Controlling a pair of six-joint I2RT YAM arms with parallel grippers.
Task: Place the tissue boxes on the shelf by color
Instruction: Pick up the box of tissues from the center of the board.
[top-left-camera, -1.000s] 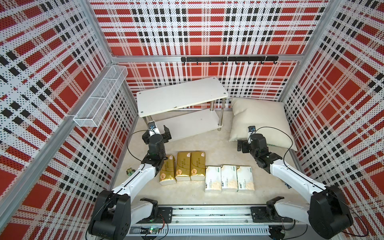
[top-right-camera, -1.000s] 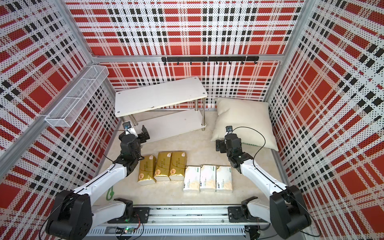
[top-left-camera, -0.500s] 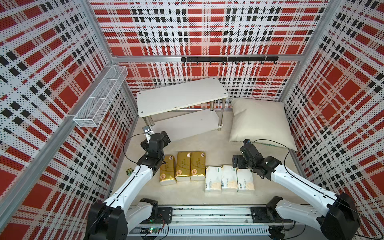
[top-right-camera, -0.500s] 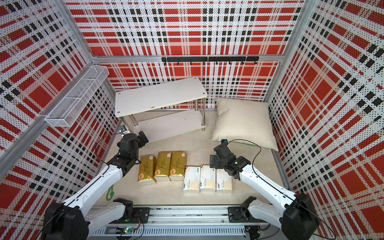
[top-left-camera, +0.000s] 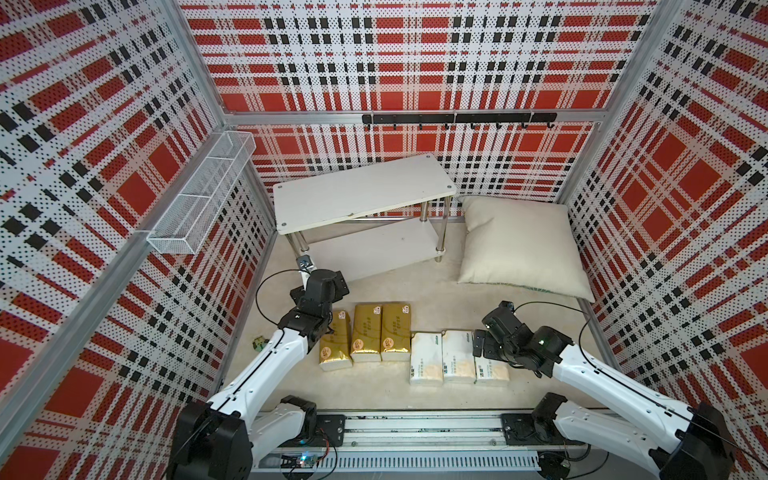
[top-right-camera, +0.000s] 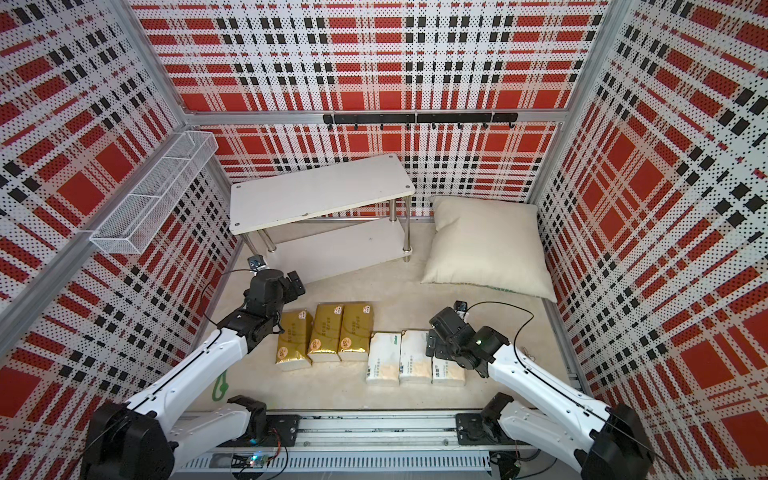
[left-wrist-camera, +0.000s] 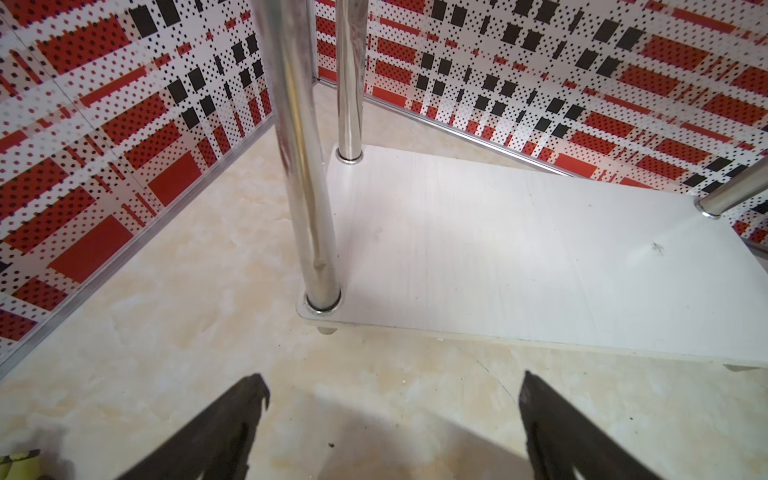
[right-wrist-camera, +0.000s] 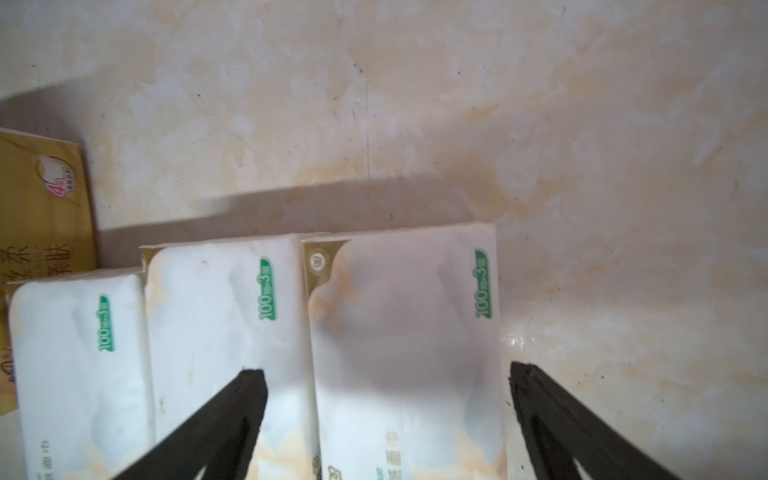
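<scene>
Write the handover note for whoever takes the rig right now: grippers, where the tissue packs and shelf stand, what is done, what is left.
Left gripper: open, empty, facing the shelf's near leg, over bare floor.
Right gripper: open, empty, jaws straddling the white pack at the right end of the row, not closed on it.
Gold packs: three side by side on the floor, beside the left arm.
White packs: three side by side on the floor, right of the gold ones.
Shelf: both boards show nothing on them.
Done: nothing placed.
Left: all six packs, sorted by color onto the shelf. The right-end white pack looks like the next pick.
</scene>
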